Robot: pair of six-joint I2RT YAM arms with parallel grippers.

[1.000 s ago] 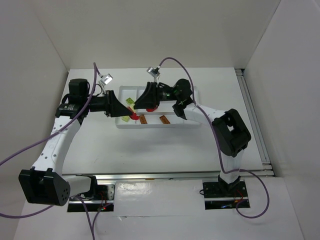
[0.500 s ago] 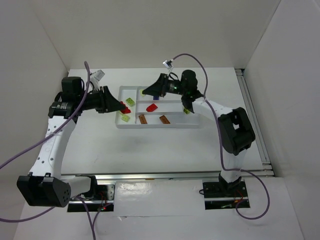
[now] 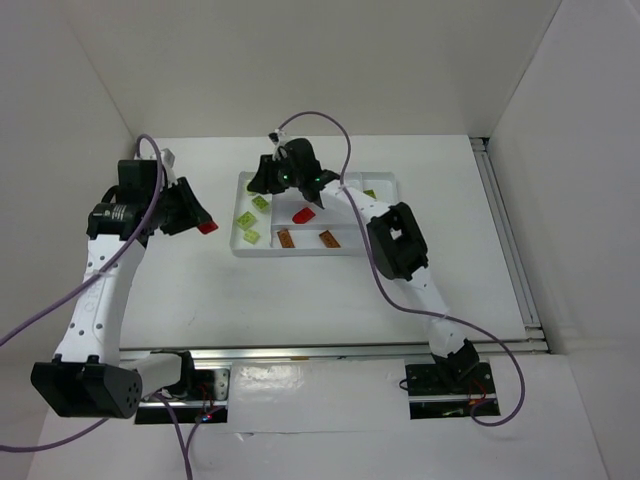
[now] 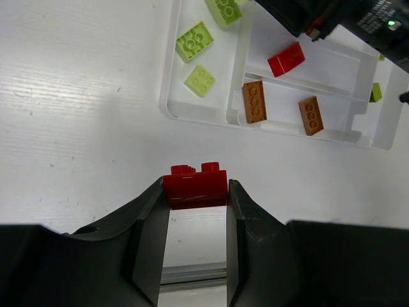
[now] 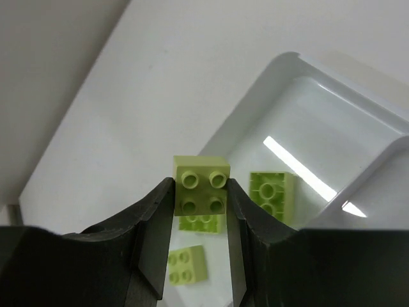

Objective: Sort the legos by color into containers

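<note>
Legos (image 4: 195, 187): glossy, studded, blocky plastic

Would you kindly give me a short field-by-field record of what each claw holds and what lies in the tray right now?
left claw: shut on held red lego, over the table, left of the tray
right claw: shut on held yellow-green lego, above the tray's left-end compartment
left-end compartment: three loose yellow-green legos
middle compartment: one loose red lego
near compartment: two orange legos
</note>
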